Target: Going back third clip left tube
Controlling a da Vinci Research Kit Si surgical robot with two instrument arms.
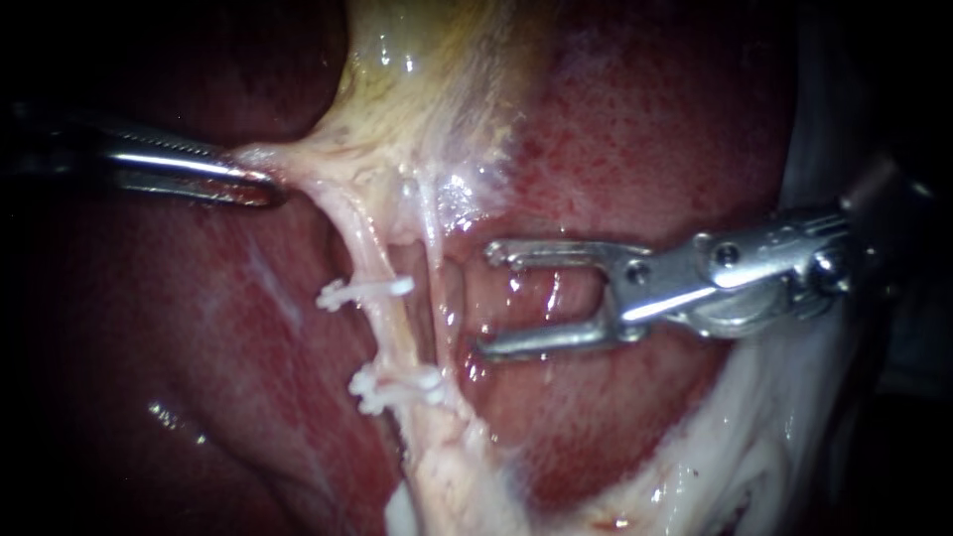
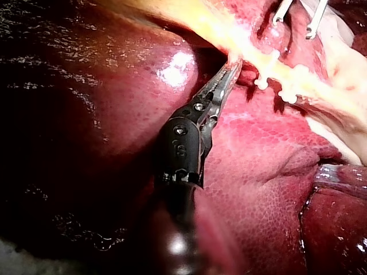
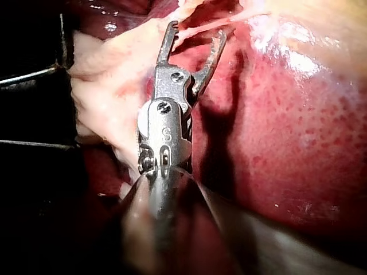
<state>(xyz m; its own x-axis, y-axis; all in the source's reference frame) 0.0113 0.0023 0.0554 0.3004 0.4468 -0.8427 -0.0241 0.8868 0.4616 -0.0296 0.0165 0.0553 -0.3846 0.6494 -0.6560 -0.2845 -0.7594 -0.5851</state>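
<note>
I could read no words, labels, brands, numbers or signs on the liver (image 1: 635, 149), on the tube (image 1: 392, 333), or on the white clips (image 1: 365, 291) across it.

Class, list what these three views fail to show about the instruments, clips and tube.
Endoscope view: the shaft of the thin silver left instrument vanishes into darkness at the edge.
Same view: pale stretched tissue covers its tip, hiding its bite depth.
Left wrist view: the open steel right instrument is cut by the edge; only tips show.
Right wrist view: the white plastic clips on the pale left tube appear nowhere.
</note>
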